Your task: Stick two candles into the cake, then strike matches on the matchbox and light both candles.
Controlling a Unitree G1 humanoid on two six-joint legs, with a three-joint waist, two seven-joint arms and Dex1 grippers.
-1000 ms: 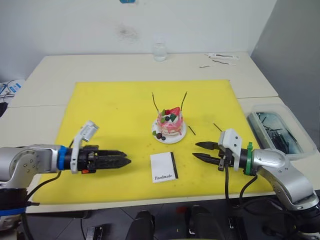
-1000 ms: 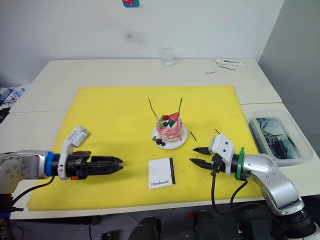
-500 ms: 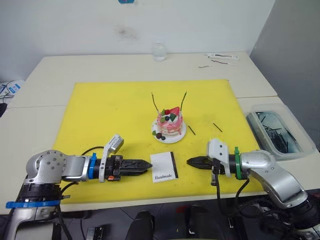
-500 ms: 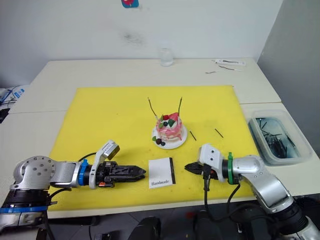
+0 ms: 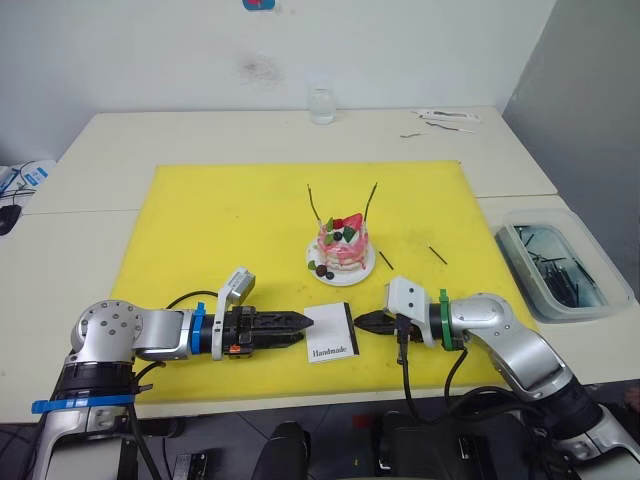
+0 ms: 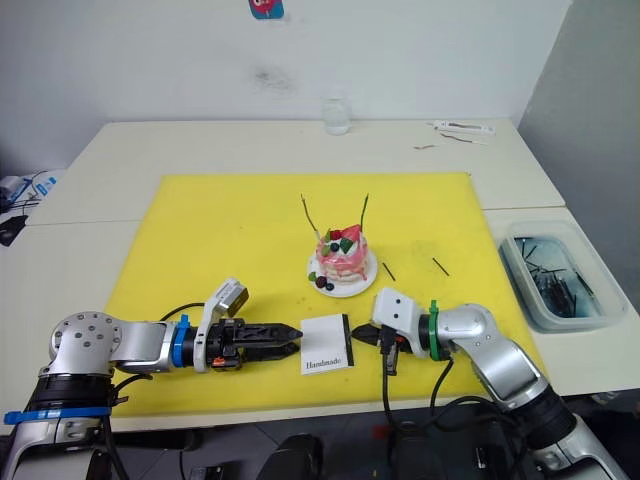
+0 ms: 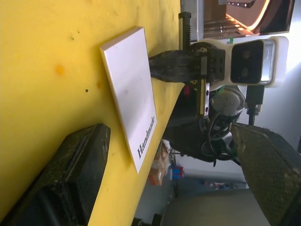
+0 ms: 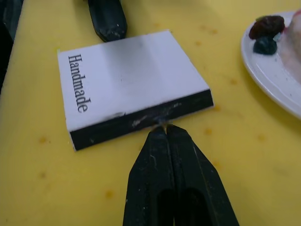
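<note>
The matchbox lies flat on the yellow mat in the lower centre of the head view, its black striking strip facing the right gripper and its "Handmade" print along the near edge. That gripper's two black fingers are pressed together with no visible gap; their tips meet the striking strip about midway along it, and whether something thin is pinched between them cannot be told. The left gripper lies low over the mat just left of the matchbox, its fingers spread apart and holding nothing, one tip close to the box's far corner.

Above the box, in the middle of the frame, the cake sits on its small white plate with two candles standing in its top, leaning away from each other. Two matches lie on the mat to the right of the plate. A clear plastic tub rests on the table at the right edge, and a glass stands at the upper centre.
</note>
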